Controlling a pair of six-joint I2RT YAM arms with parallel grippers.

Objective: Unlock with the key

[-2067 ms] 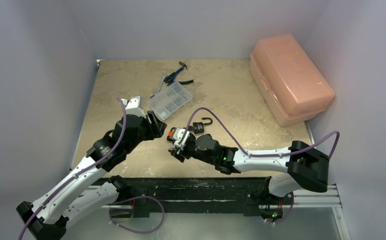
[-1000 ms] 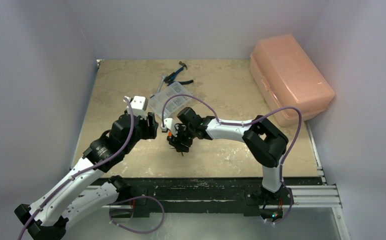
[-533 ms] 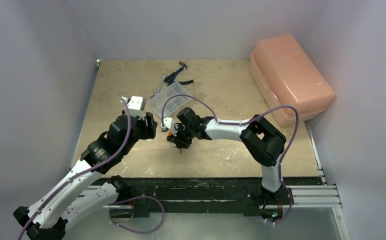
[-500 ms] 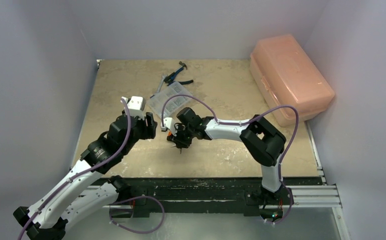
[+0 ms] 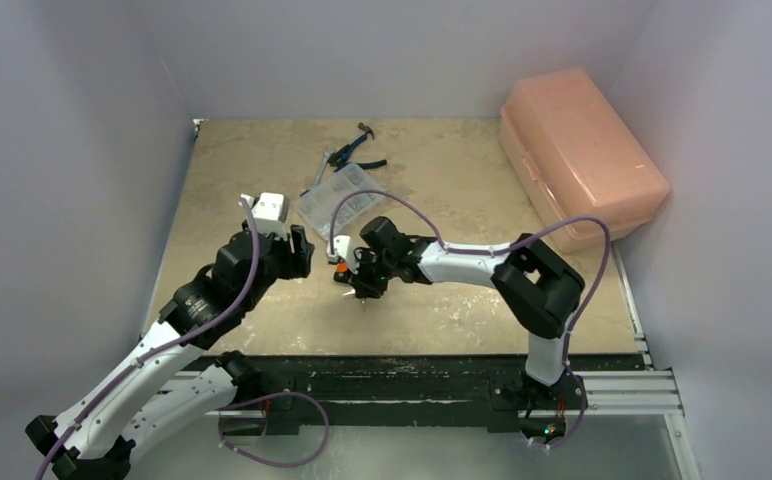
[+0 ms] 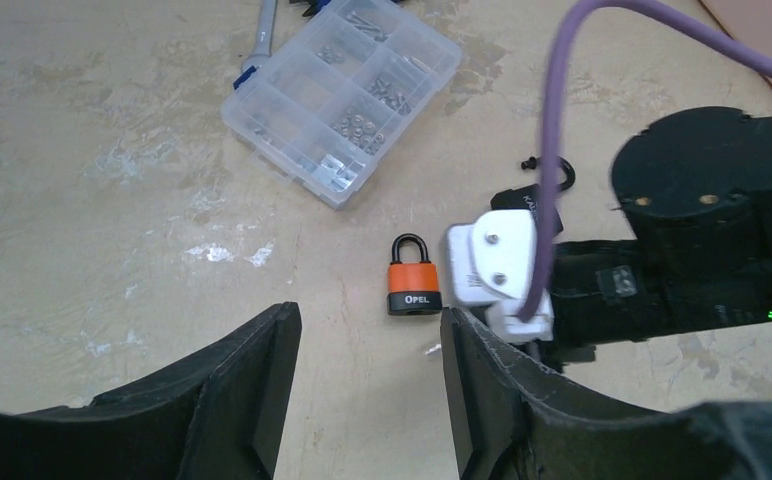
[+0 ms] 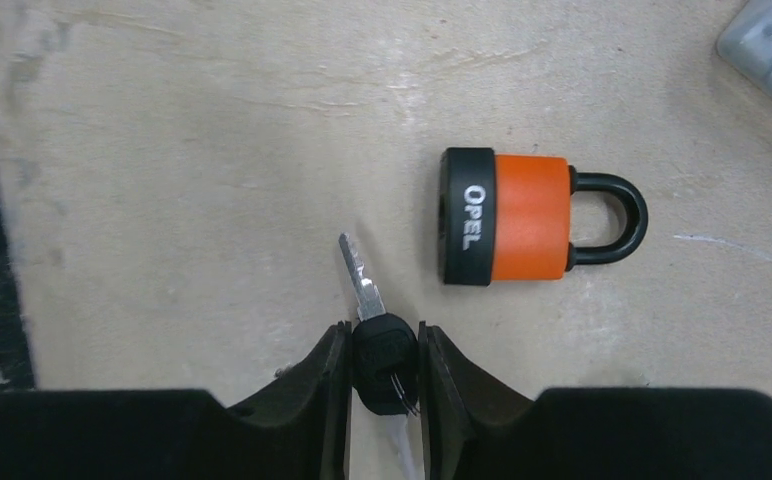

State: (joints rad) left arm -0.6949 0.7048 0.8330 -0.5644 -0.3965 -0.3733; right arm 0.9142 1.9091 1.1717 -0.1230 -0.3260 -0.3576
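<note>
An orange padlock (image 7: 522,217) with a black base marked OPEL lies flat on the table, its black shackle closed. It also shows in the left wrist view (image 6: 412,288) and the top view (image 5: 340,264). My right gripper (image 7: 383,345) is shut on the black head of a key (image 7: 384,352). The silver blade (image 7: 360,272) points away from me, just left of the padlock's base and outside it. My right gripper (image 5: 362,284) hovers low beside the padlock. My left gripper (image 6: 367,335) is open and empty, a little short of the padlock (image 5: 300,256).
A clear compartment box of small parts (image 5: 340,200) lies just beyond the padlock, with blue-handled pliers (image 5: 354,152) behind it. A large pink case (image 5: 580,155) stands at the back right. A black open shackle (image 6: 554,178) shows behind my right wrist.
My right arm has come down beside the orange padlock, moving only a little sideways. My left gripper has drawn back a little.
</note>
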